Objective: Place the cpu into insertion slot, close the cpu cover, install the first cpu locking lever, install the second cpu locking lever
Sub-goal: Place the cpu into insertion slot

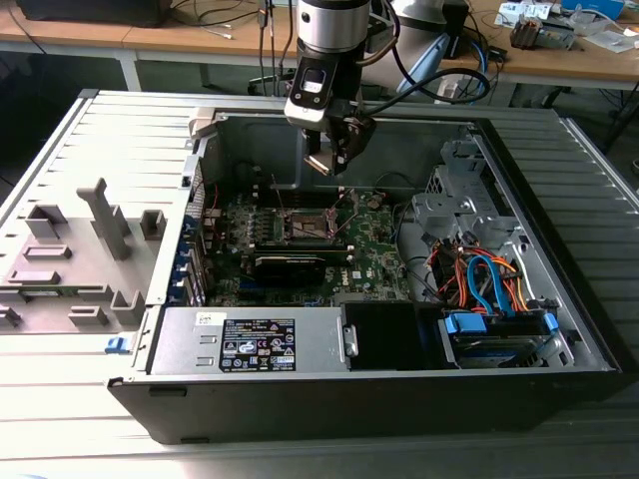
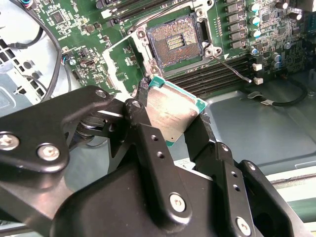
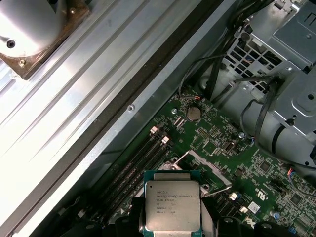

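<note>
Wooden workbenches (image 1: 80, 40) stand behind a ribbed grey table (image 1: 60, 399), where an open computer case (image 1: 399, 399) lies on its side with its green motherboard (image 1: 374, 249) facing up. The gripper (image 1: 334, 160) hangs above the board near the far wall of the case. Its black fingers (image 2: 148, 143) are drawn in narrow and clamp two opposite edges of the cpu (image 2: 168, 121). The chip is held clear of the board, and its silver lid faces the camera in the first wrist view. In the second wrist view the insertion slot (image 2: 173, 42) lies just past the chip's edge, not touching it, with its brownish-gold contact field uncovered. A power supply (image 1: 250, 344) sits along the case's near wall, and blue cables (image 1: 489, 279) lie toward the exterior view's right
</note>
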